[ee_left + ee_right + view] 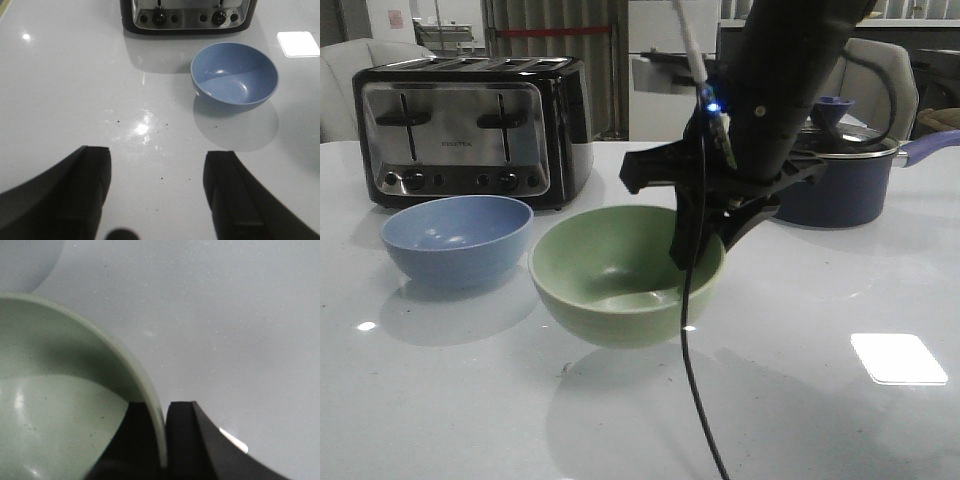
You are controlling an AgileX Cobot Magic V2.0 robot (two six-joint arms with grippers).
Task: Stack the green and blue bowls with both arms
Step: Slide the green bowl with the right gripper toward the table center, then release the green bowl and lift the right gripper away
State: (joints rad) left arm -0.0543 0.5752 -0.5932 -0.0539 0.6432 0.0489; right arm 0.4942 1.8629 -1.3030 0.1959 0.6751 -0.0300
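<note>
My right gripper is shut on the right rim of the pale green bowl, one finger inside and one outside. The bowl hangs tilted a little above the white table, its shadow under it. In the right wrist view the green bowl fills one side and my right gripper pinches its rim. The light blue bowl sits on the table left of the green one, in front of the toaster. In the left wrist view the blue bowl lies ahead and to one side of my left gripper, which is open and empty over bare table.
A black and chrome toaster stands at the back left, also in the left wrist view. A dark navy lidded saucepan stands at the back right behind my right arm. A black cable hangs from the right arm.
</note>
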